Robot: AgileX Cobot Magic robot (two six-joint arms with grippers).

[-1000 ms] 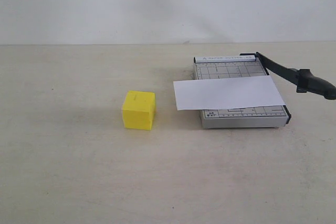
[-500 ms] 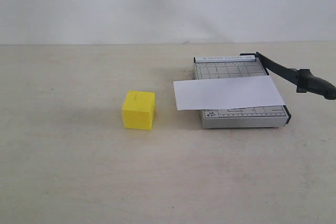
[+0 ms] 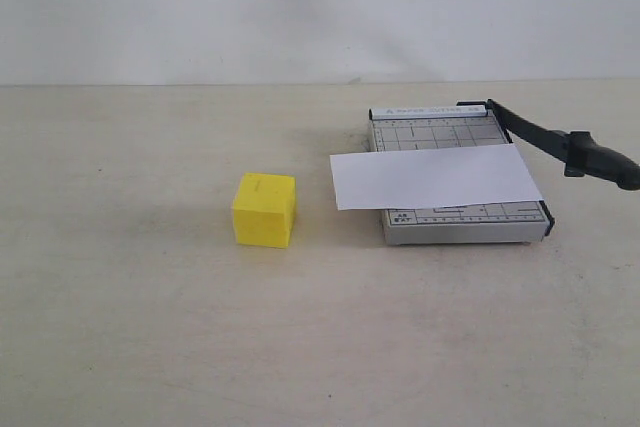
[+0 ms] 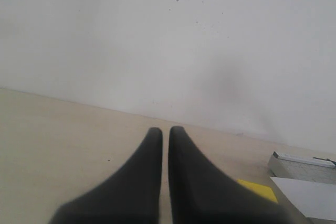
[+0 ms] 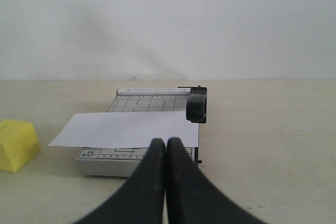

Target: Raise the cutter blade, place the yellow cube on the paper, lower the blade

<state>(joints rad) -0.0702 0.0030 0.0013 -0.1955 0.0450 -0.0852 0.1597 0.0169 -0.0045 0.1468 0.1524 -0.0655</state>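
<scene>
The yellow cube [image 3: 264,210] sits on the table left of the grey gridded trimmer base [image 3: 455,222]. The white paper [image 3: 435,176] lies across the base and overhangs its left side. The cutter blade [image 3: 560,144] is raised off the base, its thick black handle [image 3: 600,161] out to the right. Neither gripper appears in the exterior view. My left gripper [image 4: 165,130] is shut on nothing, with a corner of the cube [image 4: 257,190] beside it. My right gripper [image 5: 166,142] is shut and empty, facing the paper [image 5: 126,129], handle [image 5: 197,107] and cube [image 5: 17,145].
A plain white wall [image 3: 320,7] runs behind the beige table [image 3: 150,327]. The trimmer base [image 5: 105,163] stands just beyond my right fingertips.
</scene>
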